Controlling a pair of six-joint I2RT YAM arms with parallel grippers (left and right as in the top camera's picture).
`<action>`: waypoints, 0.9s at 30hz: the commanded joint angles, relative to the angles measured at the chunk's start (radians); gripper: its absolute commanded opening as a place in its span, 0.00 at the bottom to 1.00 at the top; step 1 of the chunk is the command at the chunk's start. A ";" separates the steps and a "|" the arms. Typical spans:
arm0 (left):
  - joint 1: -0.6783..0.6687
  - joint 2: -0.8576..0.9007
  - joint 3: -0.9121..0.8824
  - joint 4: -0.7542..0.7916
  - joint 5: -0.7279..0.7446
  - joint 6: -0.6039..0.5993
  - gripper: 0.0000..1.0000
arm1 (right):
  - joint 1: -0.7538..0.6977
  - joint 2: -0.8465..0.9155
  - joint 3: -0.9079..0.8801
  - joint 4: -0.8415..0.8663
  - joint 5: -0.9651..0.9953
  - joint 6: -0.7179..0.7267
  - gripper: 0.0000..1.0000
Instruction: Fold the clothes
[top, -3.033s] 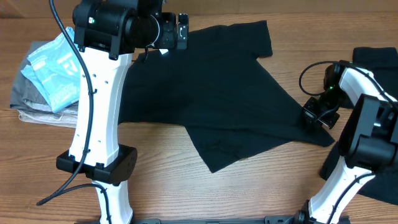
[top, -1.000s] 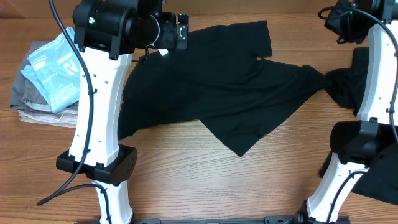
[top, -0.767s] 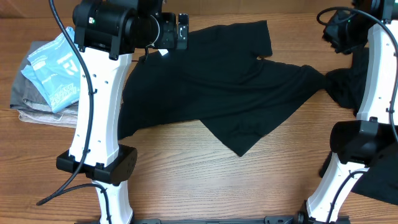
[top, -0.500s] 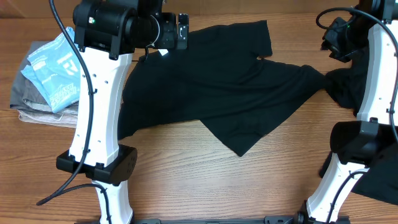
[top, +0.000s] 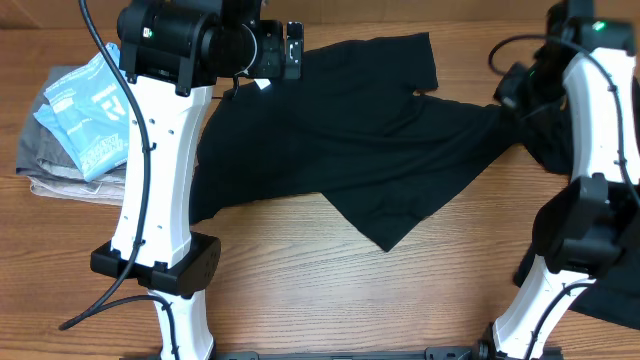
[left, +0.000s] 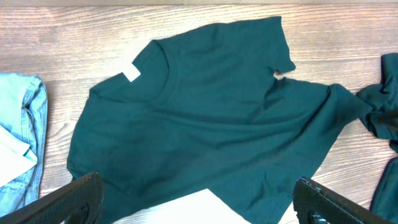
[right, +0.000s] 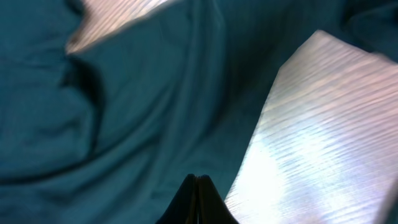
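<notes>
Over the table, black T-shirt (top: 350, 130): it lies spread on the wooden table (top: 300, 290) between the two arms. Its lower part comes to a point and its right side is bunched.
Overhead, left gripper (top: 294, 48): at the collar end, near the white neck label (top: 262, 83).
Overhead, right gripper (top: 512, 88): at the bunched right side of the black T-shirt.
Overhead, far left: a light-blue garment (top: 90, 105) lies on a grey folded garment (top: 40, 165), apart from the black T-shirt.
Left wrist, left gripper: the fingers stand wide apart with nothing between them, high above the black T-shirt, whose collar points to the upper left.
Right wrist, right gripper: the fingertips are pressed together, well above blurred dark cloth and bare table. Whether cloth is caught between them I cannot tell.
</notes>
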 joint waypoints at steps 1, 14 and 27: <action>0.003 -0.016 0.003 0.001 -0.001 -0.006 1.00 | 0.015 -0.002 -0.178 0.120 -0.033 -0.005 0.04; 0.003 -0.016 0.003 0.001 0.000 -0.006 1.00 | 0.016 0.000 -0.462 0.455 -0.055 0.000 0.04; 0.003 -0.016 0.003 0.001 -0.001 -0.006 1.00 | 0.016 0.014 -0.578 0.666 -0.014 0.008 0.04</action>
